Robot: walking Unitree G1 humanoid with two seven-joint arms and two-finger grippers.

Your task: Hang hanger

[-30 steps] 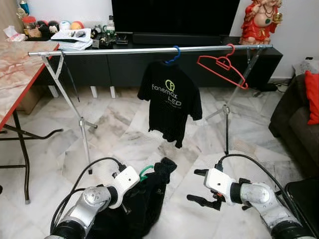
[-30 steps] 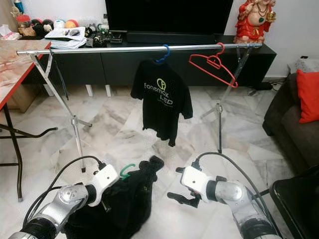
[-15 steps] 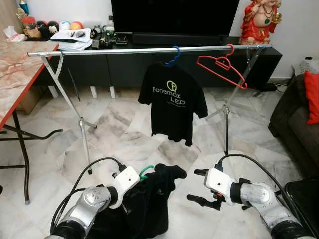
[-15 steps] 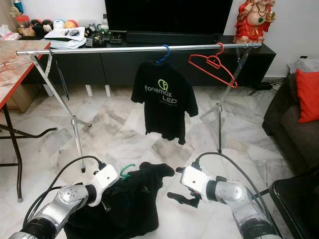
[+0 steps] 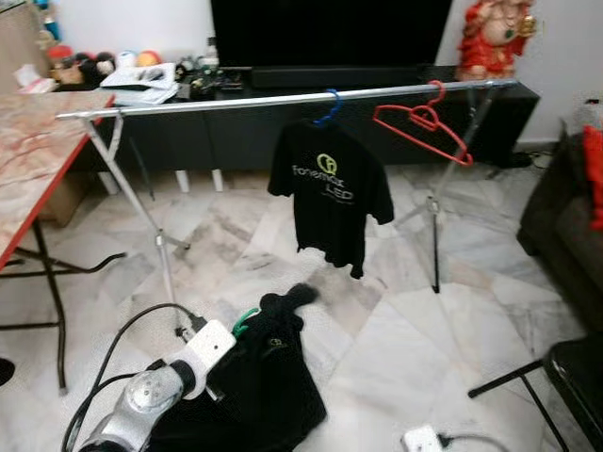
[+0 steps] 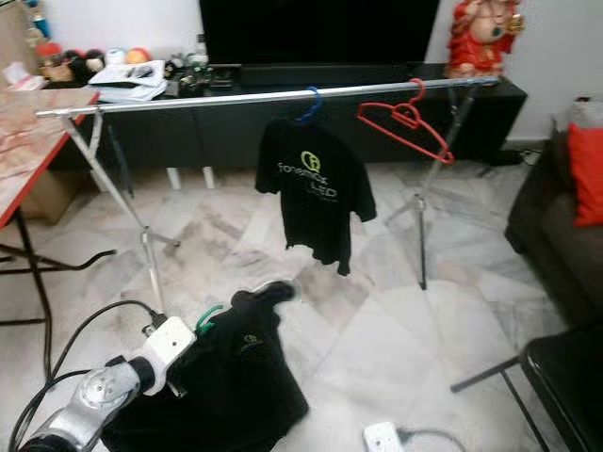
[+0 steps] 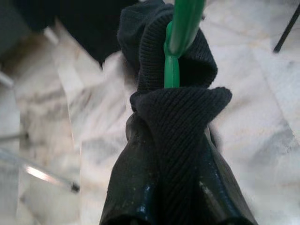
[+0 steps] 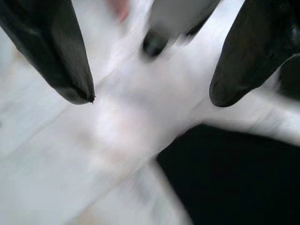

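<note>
Left eye view: marble floor [image 5: 396, 348], prob. lounge.

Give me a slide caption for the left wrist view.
Left gripper shut on the black garment's collar around the green hanger.

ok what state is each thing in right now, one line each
left hand: shut on the green hanger and the shirt's collar
green hanger: held low, not on the rail, black garment on it
black t-shirt: hanging from the rail on a blue hanger
red hanger: on the rail, empty, tilted
right hand: open, holding nothing
</note>
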